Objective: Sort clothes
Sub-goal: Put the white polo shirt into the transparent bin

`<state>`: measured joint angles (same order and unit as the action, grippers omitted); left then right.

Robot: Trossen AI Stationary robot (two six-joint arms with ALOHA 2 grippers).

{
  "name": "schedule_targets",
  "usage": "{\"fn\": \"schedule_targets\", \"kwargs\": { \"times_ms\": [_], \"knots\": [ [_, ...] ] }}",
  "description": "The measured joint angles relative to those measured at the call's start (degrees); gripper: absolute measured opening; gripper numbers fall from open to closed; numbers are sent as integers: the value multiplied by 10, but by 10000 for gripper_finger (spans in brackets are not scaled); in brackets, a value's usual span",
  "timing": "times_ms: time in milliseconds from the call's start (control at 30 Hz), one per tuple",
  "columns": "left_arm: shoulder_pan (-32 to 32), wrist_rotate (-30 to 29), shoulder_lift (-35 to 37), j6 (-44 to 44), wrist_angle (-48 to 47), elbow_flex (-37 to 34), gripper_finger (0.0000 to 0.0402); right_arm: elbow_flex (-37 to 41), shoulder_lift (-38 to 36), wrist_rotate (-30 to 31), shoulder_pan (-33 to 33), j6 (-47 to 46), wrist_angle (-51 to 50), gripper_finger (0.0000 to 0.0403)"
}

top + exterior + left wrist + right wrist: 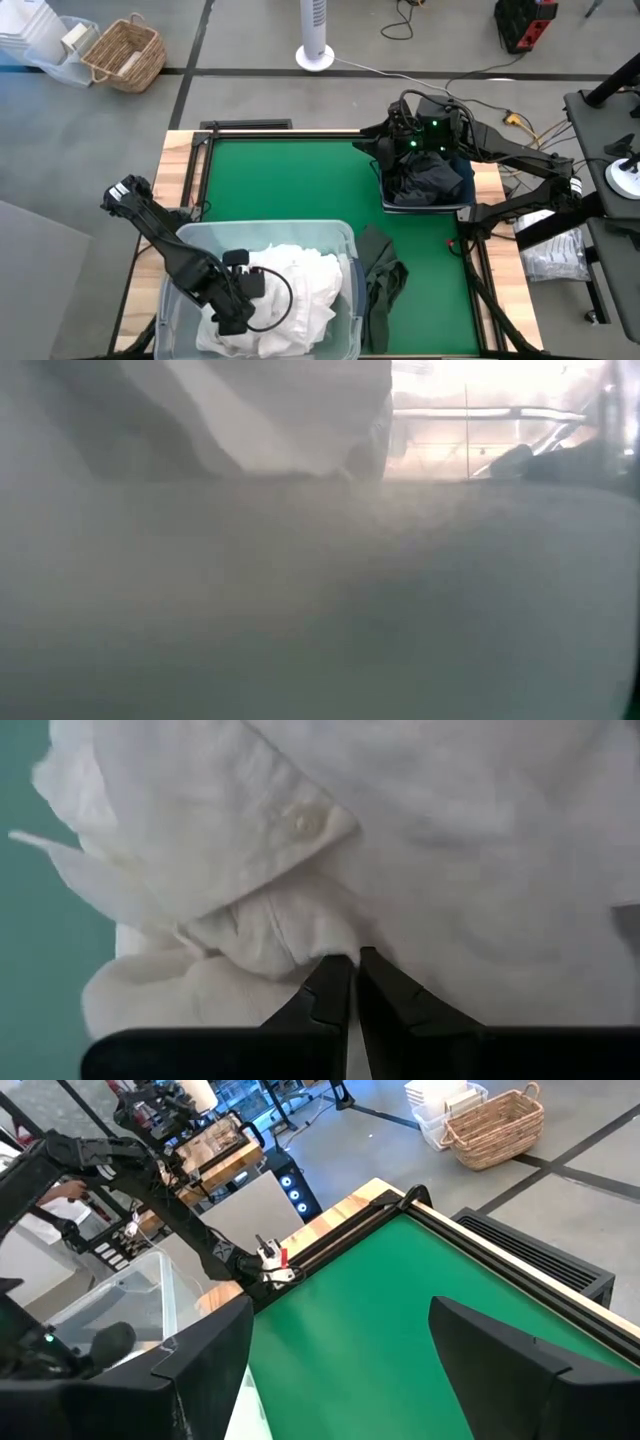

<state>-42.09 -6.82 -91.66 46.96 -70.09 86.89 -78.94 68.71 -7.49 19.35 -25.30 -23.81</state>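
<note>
White cloth is filling the clear tub [180, 262] at the near edge of the green surface [290, 185], and the left gripper [236, 318] is sitting down in that heap. In its wrist view the jaws are pressed tight together, tips against a buttoned white garment [300, 870]; whether a fold is pinched between them I cannot tell, though nothing is showing in the slit.

Across the surface the right gripper [408, 132] is hovering over the far end of the blue bin [388, 203], where the dark clothes [425, 180] are lying bunched. Its wrist view is showing two fingers [520, 1365] spread wide with nothing between them, only bare green beyond.

One olive garment [382, 285] is lying on the surface just beside the tub, draped toward the near edge, in neither container. The low view is giving mostly the tub's cloudy wall, with some pale fabric above it.

To my eye the sorting is nearly finished: whites in the tub, darks in the bin, one dark piece outstanding. The right arm looks free, having nothing in its jaws. The next move is calling for that arm to swing back toward the near edge, come down over the olive piece with jaws apart, and pinch a raised fold without snagging the tub wall close by.
</note>
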Motion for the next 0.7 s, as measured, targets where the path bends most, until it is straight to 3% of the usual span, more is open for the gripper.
{"fn": "schedule_targets", "kwargs": {
  "times_ms": [700],
  "knots": [
    [0, 91, 0, -18, 266, -230, 0, 0, 0, 0, 0, 3, -10, 297]
  ]
}}
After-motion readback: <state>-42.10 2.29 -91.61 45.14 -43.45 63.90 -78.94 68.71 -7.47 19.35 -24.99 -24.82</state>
